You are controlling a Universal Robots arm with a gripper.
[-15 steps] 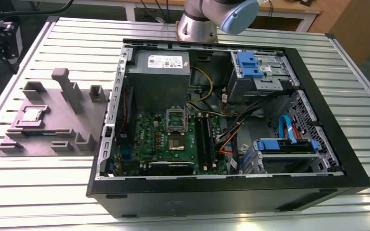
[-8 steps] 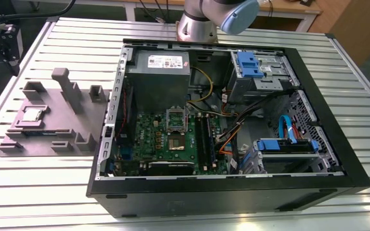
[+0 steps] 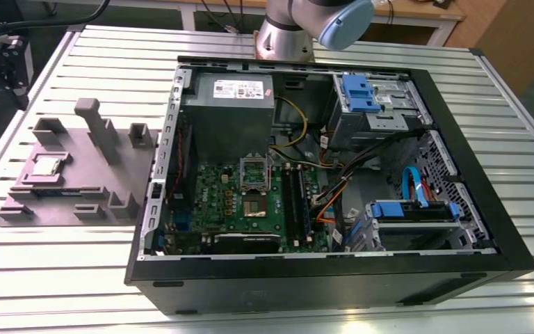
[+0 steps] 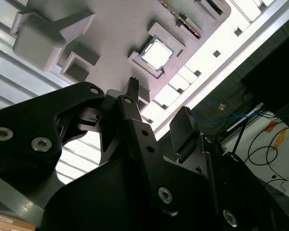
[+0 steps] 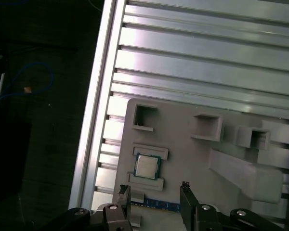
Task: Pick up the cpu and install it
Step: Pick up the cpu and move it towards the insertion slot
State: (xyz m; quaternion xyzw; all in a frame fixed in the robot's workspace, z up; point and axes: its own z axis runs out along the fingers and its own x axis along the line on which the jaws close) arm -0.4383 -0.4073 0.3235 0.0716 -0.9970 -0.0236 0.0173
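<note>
First wrist view shows the cpu (image 5: 147, 167) untouched just beyond the gripper (image 5: 154, 188), spread and empty.

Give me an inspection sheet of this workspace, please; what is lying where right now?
Surface: slatted metal table, carrying a grey holder and an open computer case.
Job's things: cpu lies flat in the holder's pocket; motherboard inside the case.
Clutter: nothing seen.
Gripper: gripper open, empty, facing the holder near the cpu.
Cables: coloured wires and a blue cable inside the case.
Surroundings: wooden furniture beyond the table.
</note>
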